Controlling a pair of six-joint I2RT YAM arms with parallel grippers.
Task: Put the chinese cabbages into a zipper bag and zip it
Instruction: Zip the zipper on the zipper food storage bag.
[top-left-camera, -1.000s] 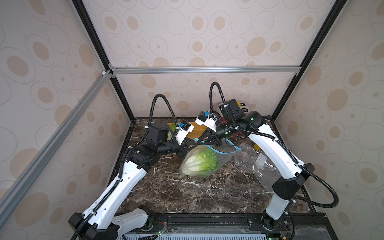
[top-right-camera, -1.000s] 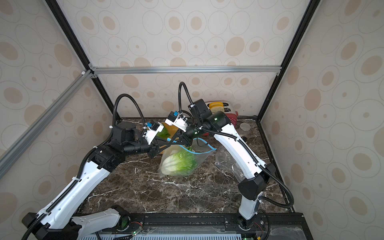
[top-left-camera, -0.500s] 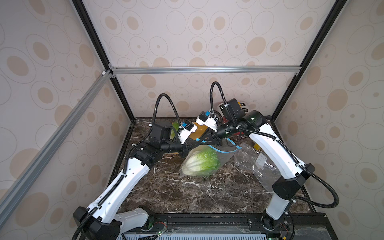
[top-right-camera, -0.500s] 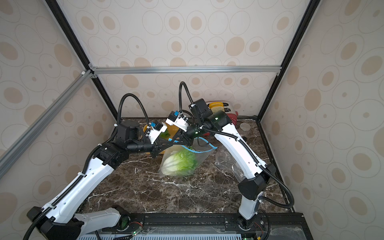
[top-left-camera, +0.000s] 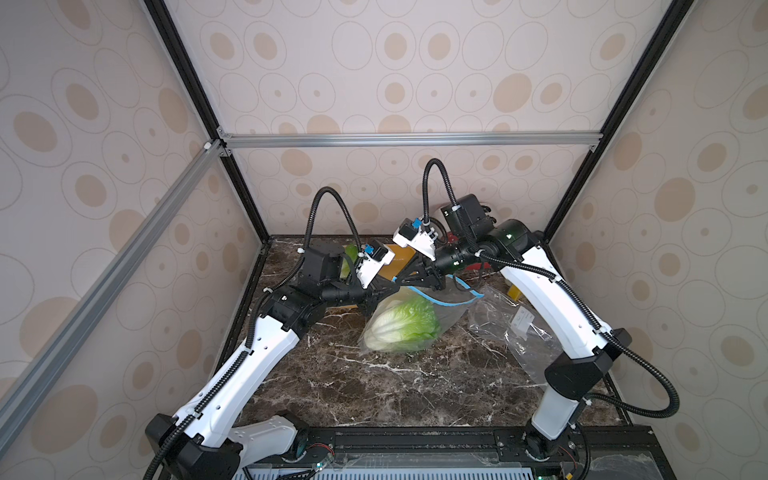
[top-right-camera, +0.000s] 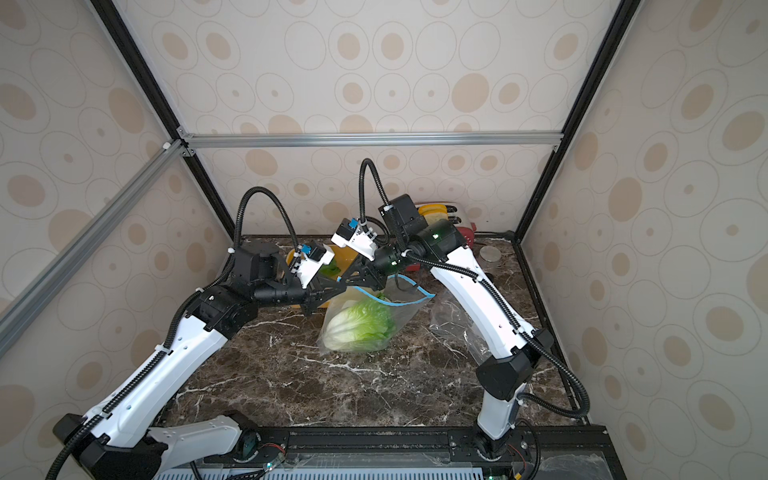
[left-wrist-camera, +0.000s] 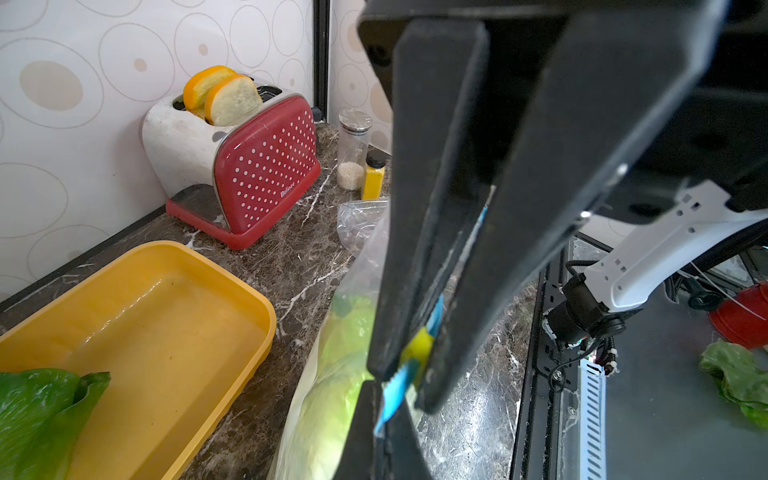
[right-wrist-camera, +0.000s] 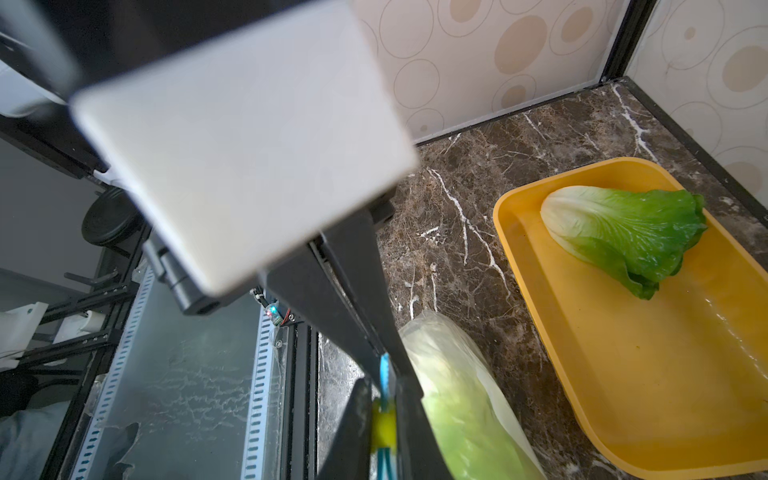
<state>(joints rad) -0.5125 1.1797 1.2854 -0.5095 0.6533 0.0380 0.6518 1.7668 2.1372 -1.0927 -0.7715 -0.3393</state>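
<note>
A clear zipper bag (top-left-camera: 446, 309) with a blue zip strip (top-left-camera: 451, 300) lies mid-table, with a chinese cabbage (top-left-camera: 405, 322) inside it. Another cabbage (right-wrist-camera: 623, 232) lies in the yellow tray (right-wrist-camera: 623, 395). Both grippers meet at the bag's mouth on its left end. My left gripper (left-wrist-camera: 384, 411) is shut on the end of the blue strip (left-wrist-camera: 390, 395). Right beside it, my right gripper (right-wrist-camera: 384, 415) is part open around the yellow slider (right-wrist-camera: 383, 426), which rides on the strip. In both top views the two sets of fingers nearly touch above the bag.
The yellow tray (left-wrist-camera: 166, 311) stands behind the bag at the back left. A red toaster (left-wrist-camera: 257, 166) with bread slices, a glass jar (left-wrist-camera: 352, 149) and a yellow bottle (left-wrist-camera: 373, 176) stand at the back. An empty clear bag (top-left-camera: 515, 328) lies to the right.
My left gripper has closed on the end of the zip strip. The right gripper has stayed at the slider.
</note>
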